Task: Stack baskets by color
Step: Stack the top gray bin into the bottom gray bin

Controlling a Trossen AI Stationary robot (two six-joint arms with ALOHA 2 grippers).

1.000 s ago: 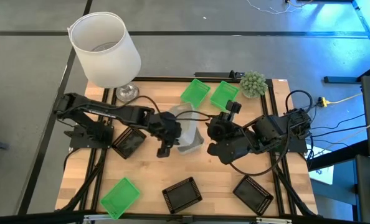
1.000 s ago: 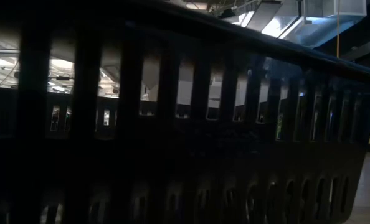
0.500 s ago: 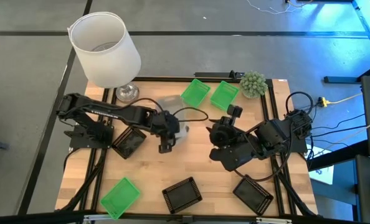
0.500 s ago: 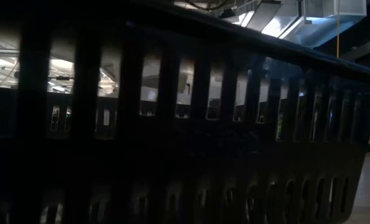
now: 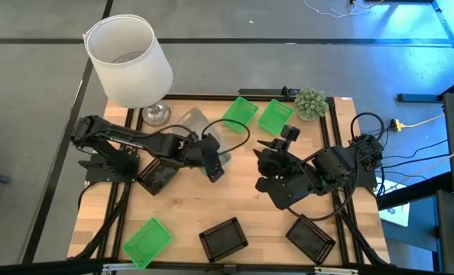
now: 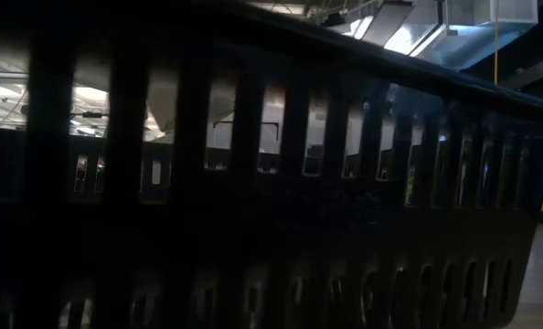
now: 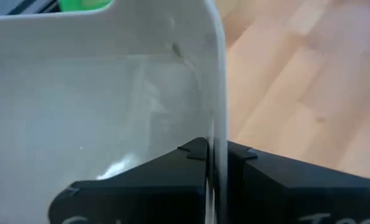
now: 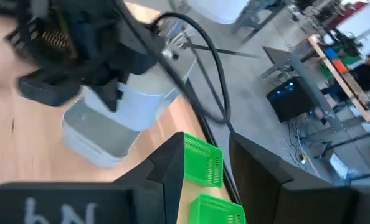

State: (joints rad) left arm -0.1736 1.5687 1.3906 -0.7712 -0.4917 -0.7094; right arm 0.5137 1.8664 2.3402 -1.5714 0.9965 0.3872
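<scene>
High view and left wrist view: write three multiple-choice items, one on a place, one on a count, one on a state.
1. Where do two green baskets lie?
A. side by side near the plant
B. stacked on each other
C. at opposite corners

2. How many black baskets show?
A. one
B. three
C. five

3. How is the left gripper?
A. shut on the grey basket
B. open and empty
C. out of sight

Key: 1 A, both sit next to the plant in the high view. 2 B, one lies under the left arm and two sit along the opposite edge from the plant. 3 A, the left wrist view shows its fingers pinching the basket's wall.
</scene>
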